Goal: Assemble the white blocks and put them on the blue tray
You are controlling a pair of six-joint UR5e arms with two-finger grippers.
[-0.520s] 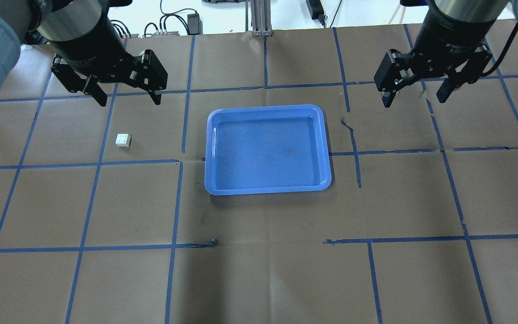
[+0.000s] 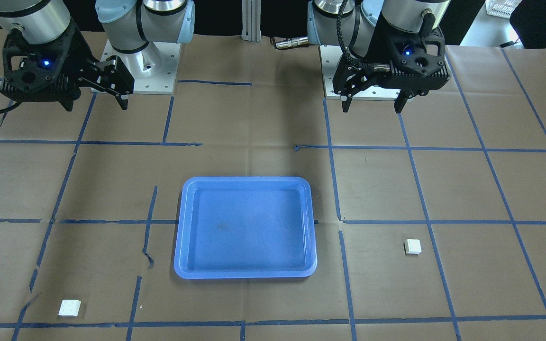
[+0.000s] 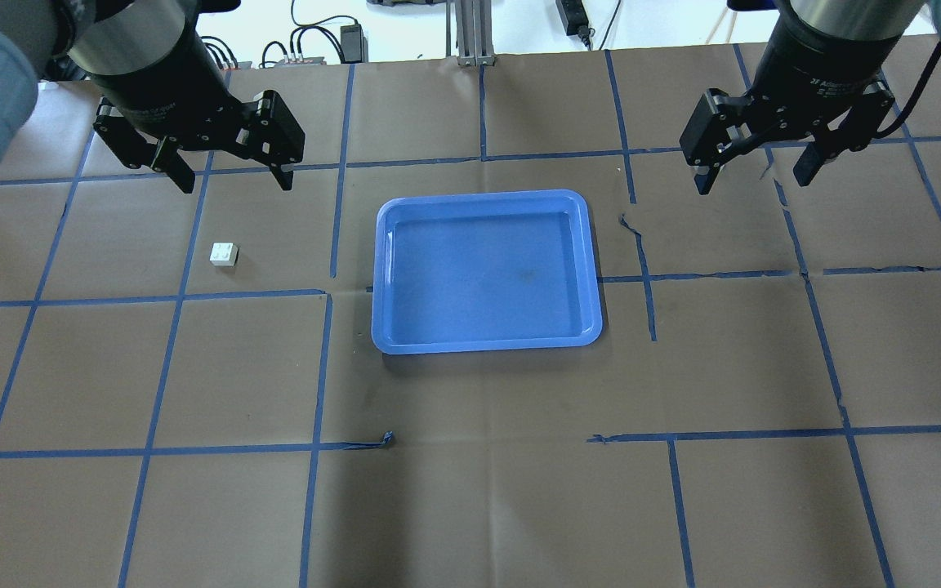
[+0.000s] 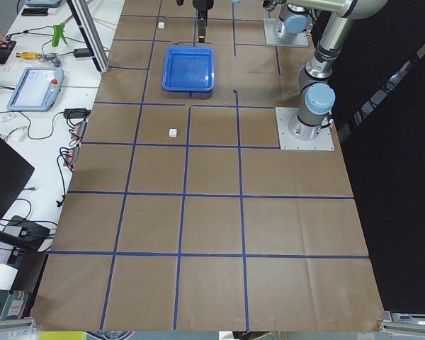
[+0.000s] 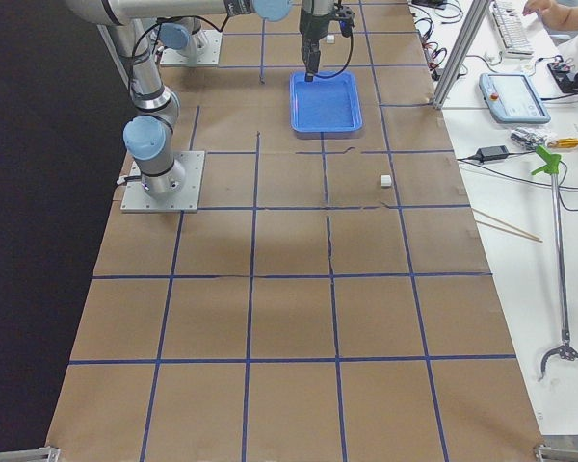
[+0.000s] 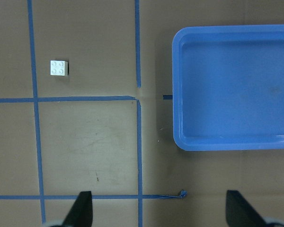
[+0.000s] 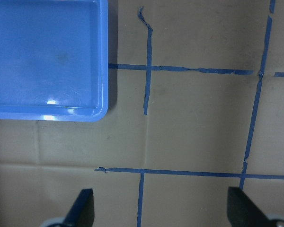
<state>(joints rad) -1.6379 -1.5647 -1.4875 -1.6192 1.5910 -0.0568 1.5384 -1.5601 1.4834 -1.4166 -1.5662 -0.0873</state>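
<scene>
One white block (image 3: 224,255) lies on the paper left of the blue tray (image 3: 487,196), studs up; it also shows in the left wrist view (image 6: 59,68) and the front view (image 2: 413,246). The other white block (image 2: 69,308) lies far out on my right side; the overhead view does not show it. The tray (image 2: 244,179) holds nothing. My left gripper (image 3: 229,175) hangs open and empty above the table, short of the first block. My right gripper (image 3: 752,181) hangs open and empty to the right of the tray.
Brown paper with a grid of blue tape lines (image 3: 332,229) covers the table. The arm bases (image 2: 133,61) stand at the robot's edge. Cables and a metal post (image 3: 470,33) lie beyond the far edge. Side benches hold tools and a tablet (image 4: 35,88).
</scene>
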